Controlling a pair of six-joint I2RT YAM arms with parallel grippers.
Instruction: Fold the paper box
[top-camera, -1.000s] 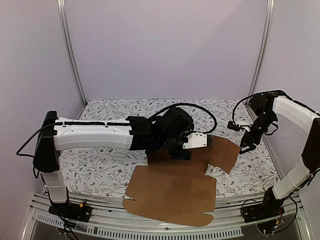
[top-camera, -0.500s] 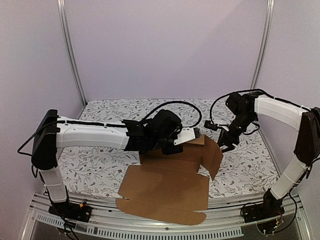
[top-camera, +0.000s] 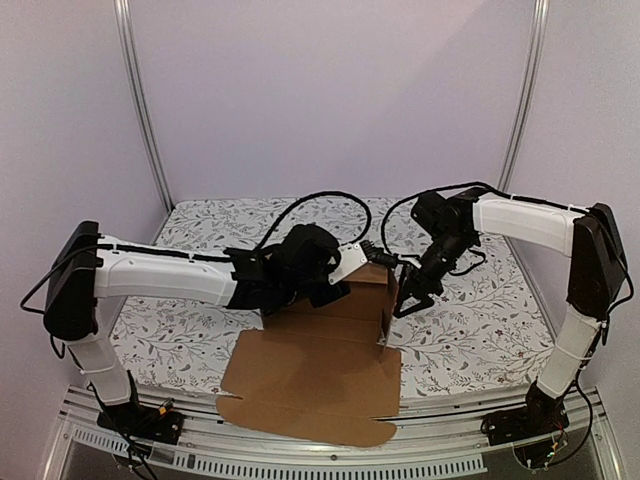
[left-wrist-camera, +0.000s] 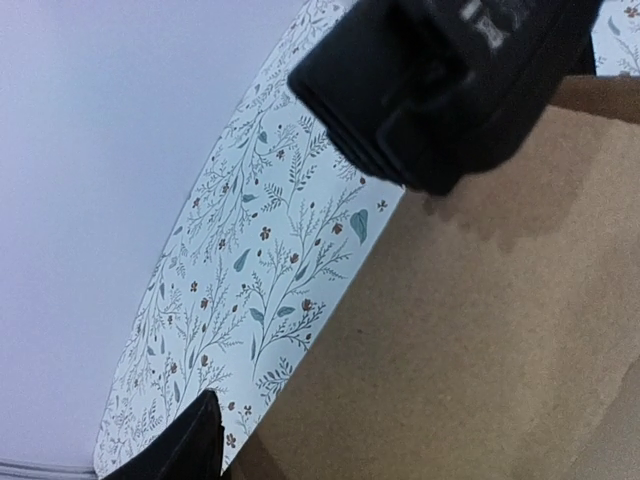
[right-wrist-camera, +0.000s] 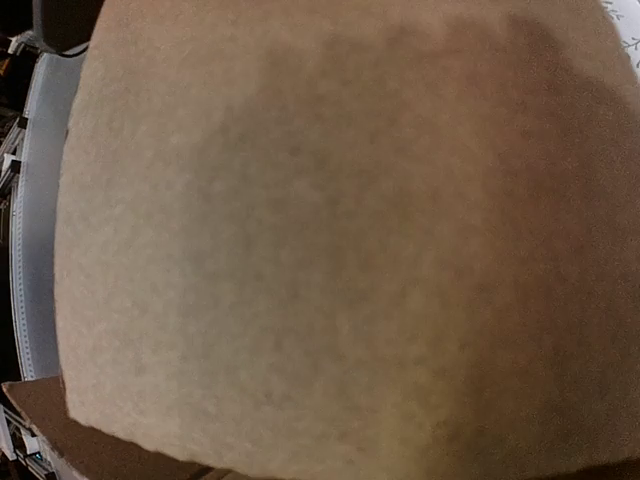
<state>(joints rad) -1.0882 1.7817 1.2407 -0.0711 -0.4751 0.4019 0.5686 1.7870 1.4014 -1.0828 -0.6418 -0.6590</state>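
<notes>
The paper box lies at the counter's near edge, right flap upright. The left hand gapes, grasping nothing. The right hand sits behind the flap, and I cannot tell its grip. Unheld, the flap may spring flat.

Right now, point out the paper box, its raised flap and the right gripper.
paper box (top-camera: 310, 375): top view, flat near panel.
raised flap (top-camera: 388, 318): top view, upright face.
right gripper (top-camera: 405, 300): top view, between its jaws.

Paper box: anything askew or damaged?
No damage visible. The paper box lies slightly skewed, its near flap overhanging the front edge of the table onto the rail; its right flap stands upright beside the right gripper.
</notes>
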